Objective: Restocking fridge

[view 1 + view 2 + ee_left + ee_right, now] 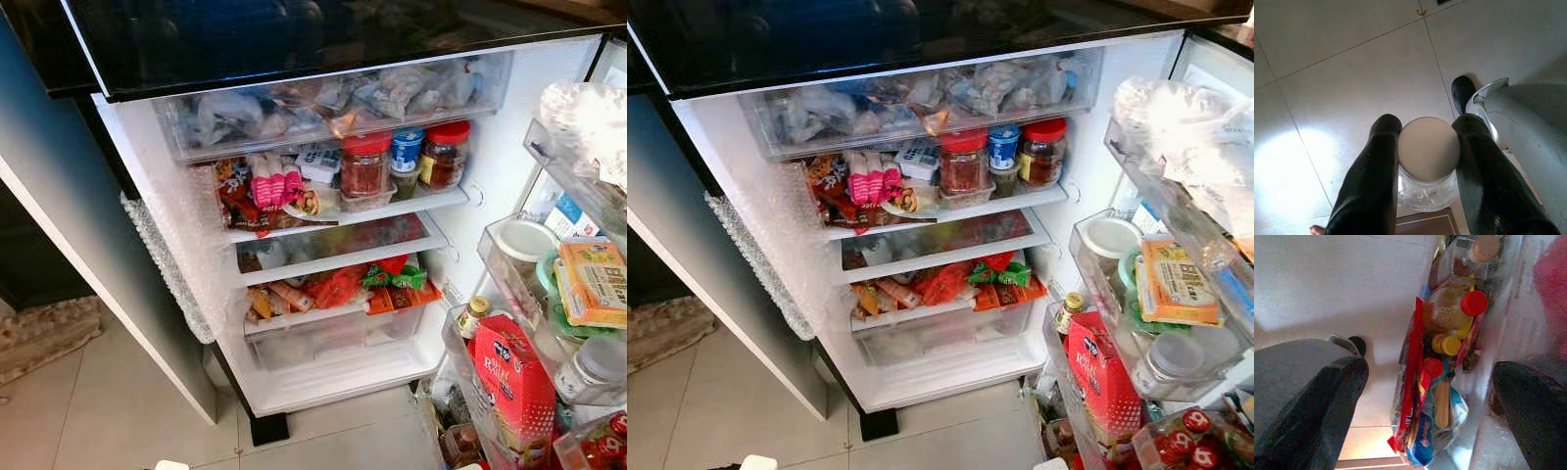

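Note:
The fridge (196, 235) stands open before me, its shelves packed. A glass shelf (431, 201) carries a red-lidded jar (365, 164), a blue-lidded tub (407, 149) and another red-lidded jar (446, 154). In the left wrist view my left gripper (1425, 127) is shut on a clear glass jar (1428, 149) with a white lid, held low over the tiled floor. My right gripper (1430, 374) is open, its fingers (1327, 401) spread wide over the lowest door bin (1498, 333), which holds bottles with red and yellow caps.
The open door (607, 59) on the right has bins with a red carton (509, 387), a yellow box (593, 282) and a white-lidded jar (593, 367). A clear drawer (333, 103) of bags sits on top, a crisper drawer (333, 341) below. Tiled floor (98, 411) lies at lower left.

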`<state>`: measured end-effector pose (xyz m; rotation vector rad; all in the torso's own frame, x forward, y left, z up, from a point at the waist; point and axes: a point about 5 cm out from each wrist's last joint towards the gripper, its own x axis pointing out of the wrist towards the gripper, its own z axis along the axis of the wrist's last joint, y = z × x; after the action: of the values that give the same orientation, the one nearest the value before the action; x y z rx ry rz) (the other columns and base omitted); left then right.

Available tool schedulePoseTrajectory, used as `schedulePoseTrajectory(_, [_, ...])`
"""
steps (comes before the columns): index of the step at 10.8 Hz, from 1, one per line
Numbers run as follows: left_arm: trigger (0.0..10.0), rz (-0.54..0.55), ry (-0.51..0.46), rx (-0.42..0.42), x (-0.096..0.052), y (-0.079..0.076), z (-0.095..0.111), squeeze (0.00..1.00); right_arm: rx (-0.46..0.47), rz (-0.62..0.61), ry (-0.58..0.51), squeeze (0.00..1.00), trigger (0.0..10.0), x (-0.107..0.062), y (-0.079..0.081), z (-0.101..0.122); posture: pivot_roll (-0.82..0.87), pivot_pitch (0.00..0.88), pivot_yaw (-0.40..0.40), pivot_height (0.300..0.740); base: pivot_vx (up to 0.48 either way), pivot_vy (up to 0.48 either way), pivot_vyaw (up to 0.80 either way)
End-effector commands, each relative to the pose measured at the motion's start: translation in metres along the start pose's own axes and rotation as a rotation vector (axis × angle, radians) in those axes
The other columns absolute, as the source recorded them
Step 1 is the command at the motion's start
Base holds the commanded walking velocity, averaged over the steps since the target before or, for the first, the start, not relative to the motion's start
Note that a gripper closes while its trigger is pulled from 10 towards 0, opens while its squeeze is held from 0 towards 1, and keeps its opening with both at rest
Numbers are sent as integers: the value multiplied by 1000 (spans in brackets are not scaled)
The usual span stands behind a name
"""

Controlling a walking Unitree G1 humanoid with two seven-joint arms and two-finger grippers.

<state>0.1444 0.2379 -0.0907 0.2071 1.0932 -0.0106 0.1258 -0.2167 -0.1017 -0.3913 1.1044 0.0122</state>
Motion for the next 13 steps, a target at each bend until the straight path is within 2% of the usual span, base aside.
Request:
schedulePoseTrajectory(1, [10000, 5, 20, -12, -1, 4, -6, 0, -6, 5, 6, 0, 10000, -1, 3, -2, -38, 0, 60, 740, 0, 0, 0])
schedulePoseTrajectory(8, [10000, -2, 19, -10, -1, 1, -7, 0, -35, -30, 1, 0, 10000, -1, 2, -2, -28, 0, 54, 740, 0, 0, 0])
schedulePoseTrajectory(13, [10000, 0, 21, -3, -2, 2, -9, 0, -72, -102, 8, 0, 10000, -1, 0, -3, -27, 0, 56, 740, 0, 0, 0])
